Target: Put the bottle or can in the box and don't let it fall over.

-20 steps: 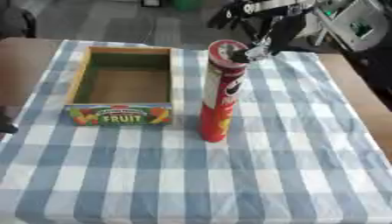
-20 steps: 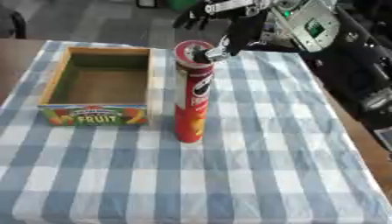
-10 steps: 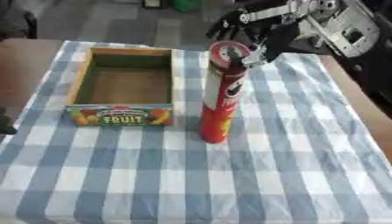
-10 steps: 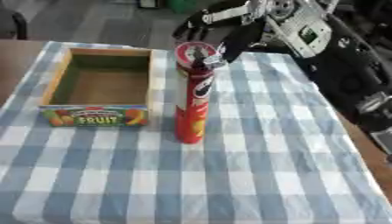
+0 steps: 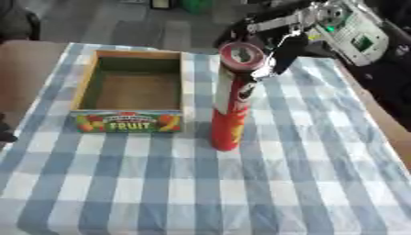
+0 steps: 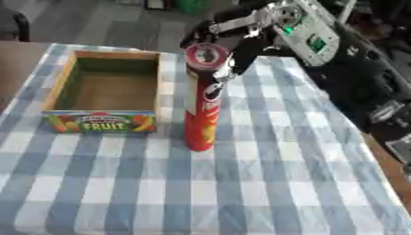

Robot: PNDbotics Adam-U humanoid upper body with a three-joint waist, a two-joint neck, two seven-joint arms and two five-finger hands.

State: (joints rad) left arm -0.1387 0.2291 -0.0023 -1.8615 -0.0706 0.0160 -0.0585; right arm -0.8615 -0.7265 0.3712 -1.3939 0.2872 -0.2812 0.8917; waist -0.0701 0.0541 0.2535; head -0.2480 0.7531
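Can [image 5: 230, 101]: one, upright | box [image 5: 133, 92]: one | right hand [image 5: 277, 50]: at can top

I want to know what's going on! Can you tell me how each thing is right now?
Can: standing upright on the tablecloth, right of the box, lid on.
Box: open on top, nothing inside.
Right hand: fingers spread open beside the can's top.
Tablecloth: lying flat.
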